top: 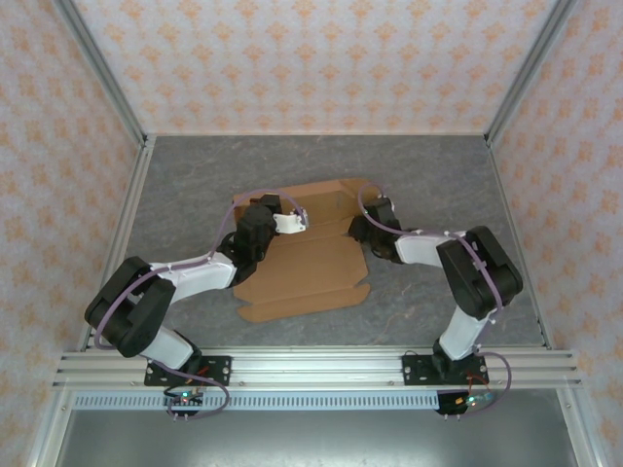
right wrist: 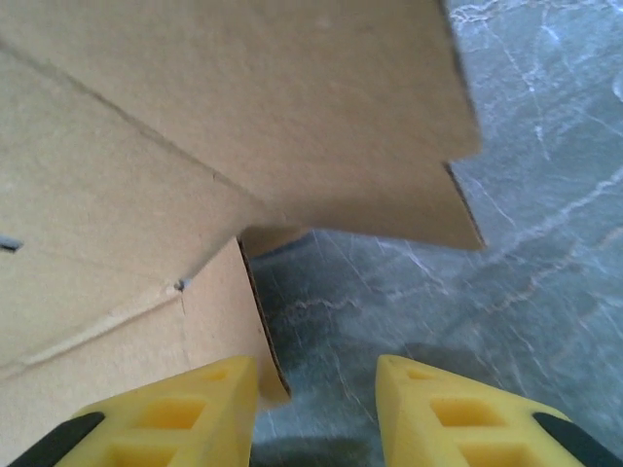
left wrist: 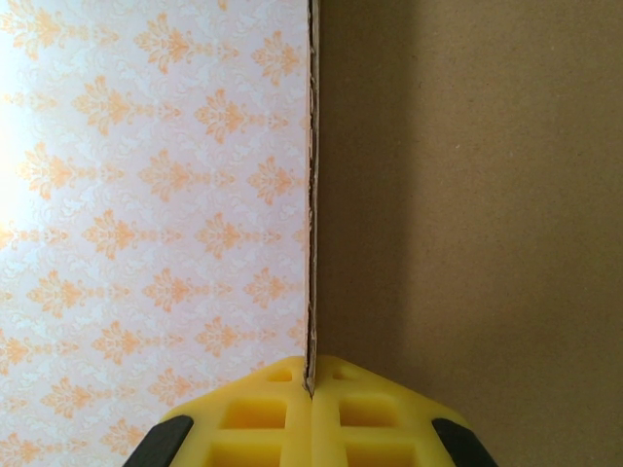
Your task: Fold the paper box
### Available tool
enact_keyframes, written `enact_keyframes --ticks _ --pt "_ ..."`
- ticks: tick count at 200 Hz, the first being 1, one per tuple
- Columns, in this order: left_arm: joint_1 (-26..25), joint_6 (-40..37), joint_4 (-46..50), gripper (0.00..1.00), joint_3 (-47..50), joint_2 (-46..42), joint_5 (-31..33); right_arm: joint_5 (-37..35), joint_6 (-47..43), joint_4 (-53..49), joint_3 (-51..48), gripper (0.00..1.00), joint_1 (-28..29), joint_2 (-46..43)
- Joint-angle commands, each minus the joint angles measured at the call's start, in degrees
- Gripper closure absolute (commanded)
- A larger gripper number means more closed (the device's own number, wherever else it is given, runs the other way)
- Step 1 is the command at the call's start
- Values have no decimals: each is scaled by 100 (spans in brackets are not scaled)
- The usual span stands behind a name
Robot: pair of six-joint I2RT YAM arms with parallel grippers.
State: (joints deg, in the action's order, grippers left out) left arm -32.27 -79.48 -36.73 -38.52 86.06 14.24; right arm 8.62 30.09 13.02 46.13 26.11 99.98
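As wrist view shows, left hand [left wrist: 310,385] pinches box [left wrist: 467,195].

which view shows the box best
Top external: the box shows most of its outline there, between the two arms. Left wrist has one edge and a face close up, pinched in the left gripper. Right wrist has flaps close up over the table.

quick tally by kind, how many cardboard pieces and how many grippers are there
paper box, one partly folded brown cardboard piece: 1
grippers: 2 (left gripper, right gripper)
total: 3
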Motion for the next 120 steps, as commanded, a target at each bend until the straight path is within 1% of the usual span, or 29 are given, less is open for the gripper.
enact_keyframes --ticks 1,49,93,120 --pt "-47 111 117 100 -118 -107 70 3 64 398 243 65 67 155" --pt "-50 126 157 100 -134 -98 61 -79 -134 469 270 74 149 208" --pt "-51 138 193 100 -154 -72 73 290 -85 912 101 82 218 169" --pt "-56 152 210 100 -151 -72 71 307 -25 1052 28 84 263 164"
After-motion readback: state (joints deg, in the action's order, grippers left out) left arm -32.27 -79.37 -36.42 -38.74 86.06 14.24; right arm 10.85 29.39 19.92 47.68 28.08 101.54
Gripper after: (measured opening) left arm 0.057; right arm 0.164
